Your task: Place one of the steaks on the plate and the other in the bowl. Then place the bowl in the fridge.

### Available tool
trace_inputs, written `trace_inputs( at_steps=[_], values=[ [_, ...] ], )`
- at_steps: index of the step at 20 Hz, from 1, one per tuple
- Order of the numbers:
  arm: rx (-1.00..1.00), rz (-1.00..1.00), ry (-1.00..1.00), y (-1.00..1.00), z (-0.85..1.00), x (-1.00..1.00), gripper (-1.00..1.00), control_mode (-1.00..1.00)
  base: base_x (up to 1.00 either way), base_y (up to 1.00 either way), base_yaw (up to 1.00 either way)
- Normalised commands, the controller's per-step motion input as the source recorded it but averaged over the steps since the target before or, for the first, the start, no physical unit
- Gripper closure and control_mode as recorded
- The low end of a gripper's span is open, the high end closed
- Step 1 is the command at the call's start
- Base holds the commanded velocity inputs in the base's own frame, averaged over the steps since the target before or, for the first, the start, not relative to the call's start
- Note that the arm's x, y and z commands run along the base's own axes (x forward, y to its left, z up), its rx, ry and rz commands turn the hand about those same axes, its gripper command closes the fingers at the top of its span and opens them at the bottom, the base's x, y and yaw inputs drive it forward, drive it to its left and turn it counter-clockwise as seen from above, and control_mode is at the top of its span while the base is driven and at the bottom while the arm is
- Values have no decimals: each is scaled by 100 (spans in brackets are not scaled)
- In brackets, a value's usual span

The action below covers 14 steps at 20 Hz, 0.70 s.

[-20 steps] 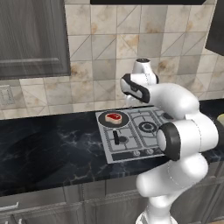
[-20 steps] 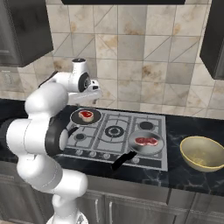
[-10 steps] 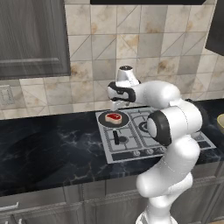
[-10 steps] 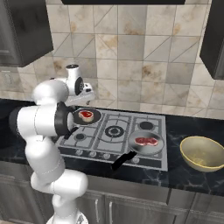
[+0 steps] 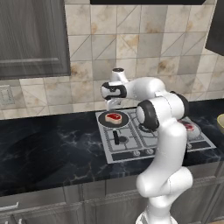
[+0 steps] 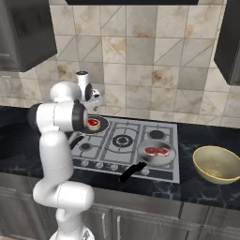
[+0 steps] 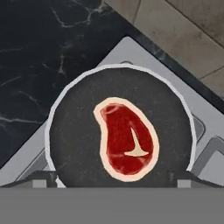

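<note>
On the stove: two frying pans, each with one steak in it; the stove serves as landmark for all places below.
Steaks, count: two.
First steak: lies flat in the middle of the dark pan on the stove's rear burner at the far end from the bowl; also seen at and.
Second steak: lies in the grey pan on the stove's front burner nearest the bowl, with the pan's dark handle pointing off the stove's front edge.
Bowls, count: one.
Bowl: pale yellow, upright on the black counter just beside the stove, apart from both pans.
Gripper: hangs above the dark pan, pointing down at the first steak.
Gripper opening: jaws spread as wide as they go, their tips at the bottom edge of the hand view on either side of the pan.
Gripper contact: holds nothing; clear of steak and pan.
</note>
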Motion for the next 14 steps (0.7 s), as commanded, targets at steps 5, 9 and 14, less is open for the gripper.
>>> trace_inputs(
  at_steps=[5, 9, 14],
  values=[
    [-3, 12, 17, 26, -40, 33, -100, -100, 0, 0, 0],
    [-2, 9, 8, 0, -48, 27, -100, -100, 0, 0, 0],
    [0, 18, 0, 0, -33, 25, -100, -100, 0, 0, 0]
  ],
)
